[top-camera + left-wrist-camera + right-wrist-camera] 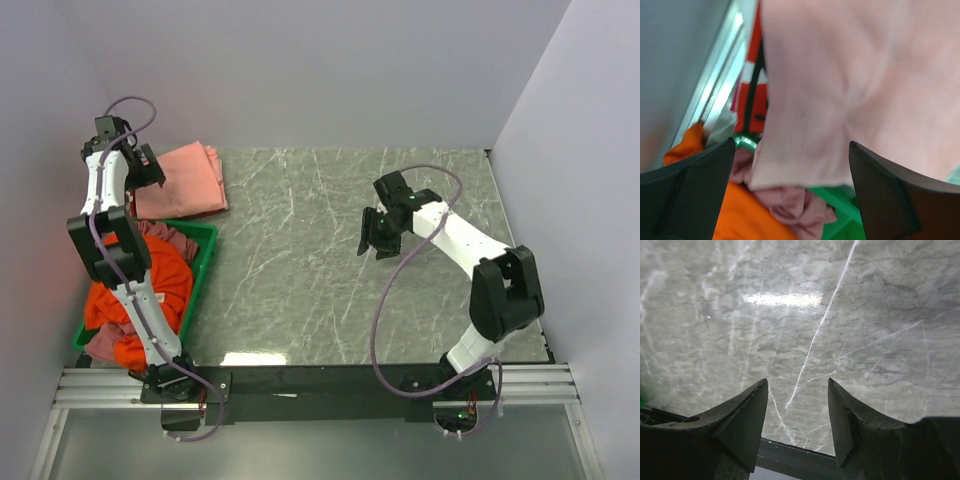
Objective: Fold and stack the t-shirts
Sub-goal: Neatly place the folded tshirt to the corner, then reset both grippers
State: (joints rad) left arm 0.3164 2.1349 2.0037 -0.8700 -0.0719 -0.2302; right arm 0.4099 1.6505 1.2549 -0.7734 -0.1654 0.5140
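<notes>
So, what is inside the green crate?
The green crate holds an orange t-shirt on top and a mauve t-shirt at its edges. The left arm covers part; anything beneath the heap is hidden.

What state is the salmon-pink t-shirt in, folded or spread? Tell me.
Folded: the salmon-pink t-shirt lies as a compact rectangle with layered edges, just beyond the green crate.

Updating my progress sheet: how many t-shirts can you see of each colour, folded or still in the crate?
Salmon-pink t-shirt: 1, folded
Orange t-shirt: 1, in the green crate
Mauve t-shirt: 1, in the crate
Red t-shirt, white print: 1
Total: 4
</notes>
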